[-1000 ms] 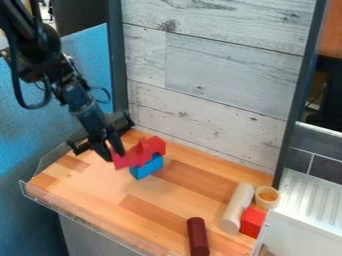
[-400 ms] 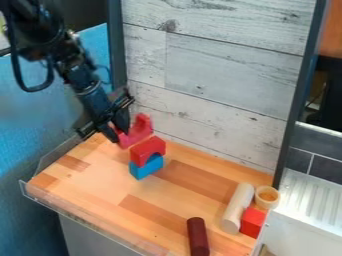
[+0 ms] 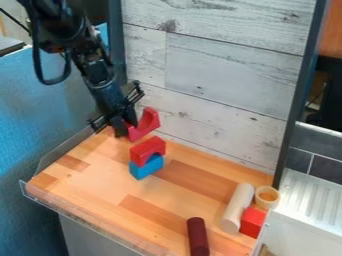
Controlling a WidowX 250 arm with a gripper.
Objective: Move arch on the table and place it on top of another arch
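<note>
The hand (image 3: pixel 126 130) is closed on a red arch (image 3: pixel 145 125), which it holds tilted, opening upward, near the back edge of the worktop (image 3: pixel 97 185). Pick-up looks done; turning, lowering and release remain, probably onto the second red arch (image 3: pixel 147 150), which sits on a blue arch (image 3: pixel 146 167)

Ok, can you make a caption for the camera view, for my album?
The claw holds a red arch near another red arch that sits on a blue block.
</note>
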